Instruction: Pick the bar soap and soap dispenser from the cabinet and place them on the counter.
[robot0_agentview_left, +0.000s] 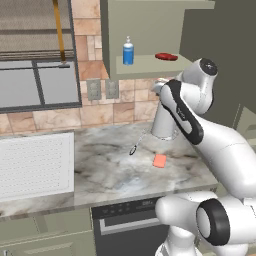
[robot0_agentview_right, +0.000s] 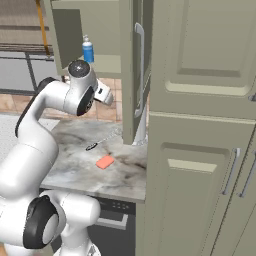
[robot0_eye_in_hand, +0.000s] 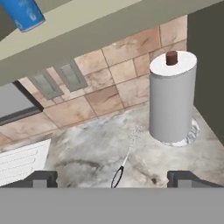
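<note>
The coral-pink bar soap (robot0_agentview_left: 159, 160) (robot0_agentview_right: 105, 162) lies flat on the marble counter (robot0_agentview_left: 105, 172) (robot0_agentview_right: 70, 167), in front of the paper-towel roll. The blue soap dispenser (robot0_agentview_left: 128, 51) (robot0_agentview_right: 88, 51) (robot0_eye_in_hand: 24, 13) stands upright on the shelf of the open sage-green cabinet (robot0_agentview_left: 150, 66) (robot0_agentview_right: 131, 75). My gripper (robot0_eye_in_hand: 113, 180) is open and empty. It hovers above the counter, below the shelf and to the right of the dispenser, facing the tiled wall. Its fingertips (robot0_eye_in_hand: 41, 178) stand wide apart.
A dark red flat disc (robot0_agentview_left: 166, 56) lies on the shelf right of the dispenser. A white paper-towel roll (robot0_eye_in_hand: 171, 98) (robot0_agentview_left: 161, 122) and a whisk (robot0_eye_in_hand: 124, 162) (robot0_agentview_left: 137, 143) are on the counter. A white perforated panel (robot0_agentview_left: 35, 165) lies to the left. Tall cupboards (robot0_agentview_right: 200, 125) stand to the right.
</note>
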